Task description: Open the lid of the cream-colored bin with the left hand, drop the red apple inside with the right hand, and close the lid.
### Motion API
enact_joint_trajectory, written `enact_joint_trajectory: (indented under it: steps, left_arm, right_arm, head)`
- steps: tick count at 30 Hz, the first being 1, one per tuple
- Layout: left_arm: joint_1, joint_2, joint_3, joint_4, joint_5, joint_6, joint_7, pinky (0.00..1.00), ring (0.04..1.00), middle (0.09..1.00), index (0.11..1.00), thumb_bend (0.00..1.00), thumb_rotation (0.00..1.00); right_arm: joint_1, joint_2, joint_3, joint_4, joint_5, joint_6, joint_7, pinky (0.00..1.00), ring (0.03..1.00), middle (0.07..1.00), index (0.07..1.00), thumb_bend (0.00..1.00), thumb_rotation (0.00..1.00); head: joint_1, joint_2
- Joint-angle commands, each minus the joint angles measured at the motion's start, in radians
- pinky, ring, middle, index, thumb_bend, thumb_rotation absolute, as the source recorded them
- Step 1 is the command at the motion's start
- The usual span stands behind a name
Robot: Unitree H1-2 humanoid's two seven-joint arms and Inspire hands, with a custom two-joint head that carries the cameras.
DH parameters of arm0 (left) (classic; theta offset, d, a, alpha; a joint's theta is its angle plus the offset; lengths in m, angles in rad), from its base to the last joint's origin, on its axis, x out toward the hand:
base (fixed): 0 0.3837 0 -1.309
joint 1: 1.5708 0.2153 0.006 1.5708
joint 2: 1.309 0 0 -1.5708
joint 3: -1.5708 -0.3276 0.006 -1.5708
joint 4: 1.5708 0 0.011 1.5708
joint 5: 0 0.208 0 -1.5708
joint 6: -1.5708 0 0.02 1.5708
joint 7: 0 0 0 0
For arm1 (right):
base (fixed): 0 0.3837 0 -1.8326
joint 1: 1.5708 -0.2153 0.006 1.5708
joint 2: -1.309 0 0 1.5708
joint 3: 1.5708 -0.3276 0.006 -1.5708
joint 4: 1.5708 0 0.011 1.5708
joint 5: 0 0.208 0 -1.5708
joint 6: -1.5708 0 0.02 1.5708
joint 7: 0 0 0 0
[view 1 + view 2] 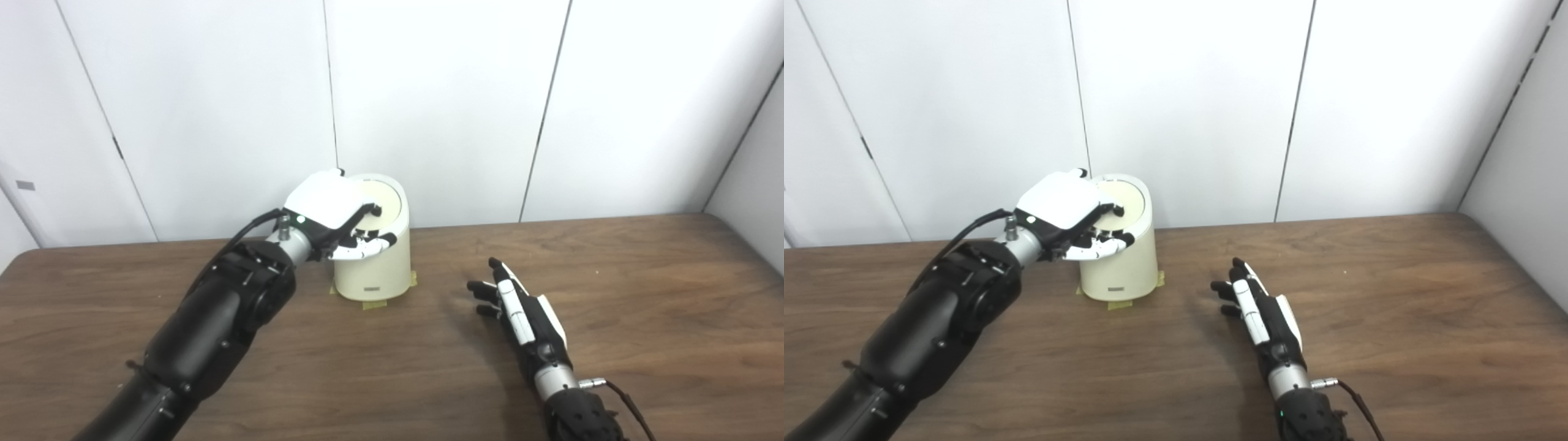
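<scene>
With the left hand (327, 211) curled over the round lid of the cream-colored cylindrical plastic bin (375, 269) at the wooden table's (643, 294) back edge, press squarely; the right hand (520, 312) rests empty, fingers apart, no red apple visible.

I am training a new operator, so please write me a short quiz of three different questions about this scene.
1. True or false: the right hand holds a red apple.
2. Which hand rests on the lid of the cream-colored bin? A) left hand B) right hand C) neither
3. Fill in: yellow tape sticks under the bin's base on the wooden ____.

Key: 1. False, it is open and no apple is visible. 2. A. 3. table.
</scene>
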Motion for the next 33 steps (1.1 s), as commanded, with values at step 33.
enact_joint_trajectory:
  steps: [33]
  left_arm:
    - [0.225,-0.049,0.324,-0.202,-0.224,0.079,0.247,0.78,0.856,0.852,0.842,0.36,0.68]
  right_arm:
    - [-0.014,-0.001,-0.010,-0.034,0.046,-0.009,0.002,0.65,0.727,0.694,0.832,0.46,1.00]
  head:
    - [0.002,-0.007]
